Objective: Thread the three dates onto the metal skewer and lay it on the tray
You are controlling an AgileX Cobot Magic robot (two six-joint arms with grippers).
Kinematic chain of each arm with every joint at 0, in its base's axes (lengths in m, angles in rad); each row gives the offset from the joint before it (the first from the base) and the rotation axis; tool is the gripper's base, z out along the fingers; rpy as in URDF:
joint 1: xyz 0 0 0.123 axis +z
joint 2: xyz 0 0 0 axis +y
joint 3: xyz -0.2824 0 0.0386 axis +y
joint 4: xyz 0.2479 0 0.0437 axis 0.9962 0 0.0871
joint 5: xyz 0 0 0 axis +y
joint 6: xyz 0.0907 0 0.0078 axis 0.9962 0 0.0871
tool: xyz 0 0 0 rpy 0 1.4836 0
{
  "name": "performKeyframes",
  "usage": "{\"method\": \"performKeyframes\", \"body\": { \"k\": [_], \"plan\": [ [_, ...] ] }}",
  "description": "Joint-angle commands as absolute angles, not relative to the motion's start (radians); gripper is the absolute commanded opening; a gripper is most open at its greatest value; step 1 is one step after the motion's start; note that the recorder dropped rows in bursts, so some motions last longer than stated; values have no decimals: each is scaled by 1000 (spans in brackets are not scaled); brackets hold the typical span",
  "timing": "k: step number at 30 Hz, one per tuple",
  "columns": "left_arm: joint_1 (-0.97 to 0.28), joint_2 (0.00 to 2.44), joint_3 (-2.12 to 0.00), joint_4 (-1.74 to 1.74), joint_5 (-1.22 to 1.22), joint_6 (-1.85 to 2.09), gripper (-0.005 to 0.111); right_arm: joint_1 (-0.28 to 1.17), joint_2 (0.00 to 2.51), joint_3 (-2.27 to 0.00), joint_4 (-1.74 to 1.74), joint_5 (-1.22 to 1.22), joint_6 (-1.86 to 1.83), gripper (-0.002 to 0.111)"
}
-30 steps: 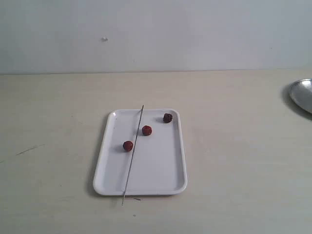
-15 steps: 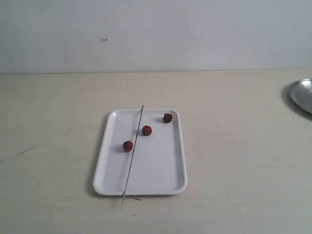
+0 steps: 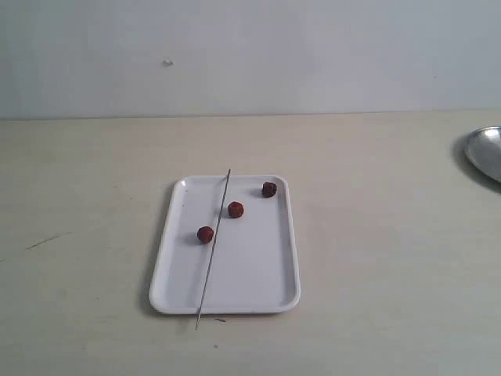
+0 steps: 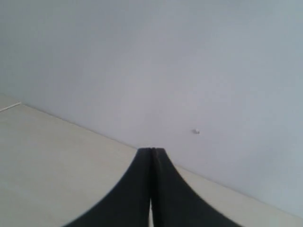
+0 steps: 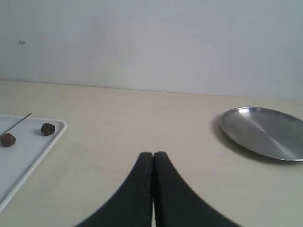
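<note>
The left tool point(image 4: 151, 152) is shown by its wrist camera with its two black fingers pressed together and nothing between them. Only bare desk point(image 4: 57, 161) and wall are faced, so none of the task's things is in its view, and it is judged to be rising and turning well apart from them.

In the exterior view the white tray point(image 3: 258, 282) is laid at the middle of the desk. The three dates point(image 3: 236, 209) are loose on it and none is threaded. The first reddish date point(image 3: 205, 234) is set just left of the metal skewer point(image 3: 213, 249), touching it or nearly so. The skewer is laid slantwise along the tray with both ends past the rim, which is judged to leave an end free to be pinched. To its right lie the second reddish date point(image 3: 236, 209) and, near the far right corner, the dark date point(image 3: 269, 189).

The right tool point(image 5: 153, 155) is likewise closed on nothing. The tray's corner and two dates are caught in its wrist view, well apart from its fingertips.

A silver dish point(image 3: 485, 153) is left at the desk's right edge.
</note>
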State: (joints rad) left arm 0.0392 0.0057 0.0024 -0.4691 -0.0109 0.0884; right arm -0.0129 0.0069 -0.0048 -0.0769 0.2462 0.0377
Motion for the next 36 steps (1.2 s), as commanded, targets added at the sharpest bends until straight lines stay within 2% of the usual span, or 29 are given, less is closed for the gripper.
{"method": "performKeyframes", "body": {
  "k": [1,7,13,19,26,28,32,36],
  "plan": [
    [41,0,0,-529,-55,52,0,-11,0,0,-80,238,38,0],
    [41,0,-13,-526,-132,-223,0,-11,0,0,-80,238,38,0],
    [41,120,-218,-450,-96,-211,0,-11,0,0,-78,238,38,0],
    [41,537,-548,-252,266,-159,0,-11,0,0,-78,238,38,0],
    [12,1026,-857,-349,756,30,0,-11,0,0,-78,238,38,0],
    [-28,1129,-913,-390,829,99,0,-11,0,0,-78,238,38,0],
    [-271,1356,-1001,-299,826,43,0,-11,0,0,-78,238,38,0],
    [-536,1524,-1059,-73,765,-181,0,-11,0,0,-78,238,38,0]
  ]
}}
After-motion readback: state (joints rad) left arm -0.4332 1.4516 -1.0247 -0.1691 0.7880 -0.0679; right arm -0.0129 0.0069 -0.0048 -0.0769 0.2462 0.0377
